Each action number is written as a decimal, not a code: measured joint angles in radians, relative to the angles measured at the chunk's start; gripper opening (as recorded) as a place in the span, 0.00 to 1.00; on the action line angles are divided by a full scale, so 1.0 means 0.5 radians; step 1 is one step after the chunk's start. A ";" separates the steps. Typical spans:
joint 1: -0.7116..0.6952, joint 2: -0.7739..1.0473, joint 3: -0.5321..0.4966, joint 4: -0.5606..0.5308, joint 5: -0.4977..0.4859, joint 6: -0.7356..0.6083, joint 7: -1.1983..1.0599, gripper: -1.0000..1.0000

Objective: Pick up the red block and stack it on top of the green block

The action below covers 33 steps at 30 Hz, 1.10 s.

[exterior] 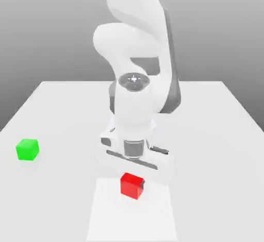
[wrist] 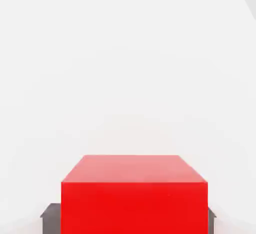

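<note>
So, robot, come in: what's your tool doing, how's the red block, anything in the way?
Tool shut on red block, one finger each side. Green block off to the exterior view's left, nothing on top. Not stacked yet.

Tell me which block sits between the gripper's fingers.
The red block: in the hand view a dark finger flanks it on each side. The green block sits apart on the table, toward the exterior view's left.
</note>
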 joint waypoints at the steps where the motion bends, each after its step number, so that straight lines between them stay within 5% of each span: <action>1: 0.011 0.027 -0.014 0.004 -0.012 0.023 0.008 0.00; 10: -0.066 -0.489 0.065 -0.067 0.201 -0.422 -0.115 0.00; 33: -1.230 -0.625 -0.686 0.100 0.024 -0.716 1.405 0.00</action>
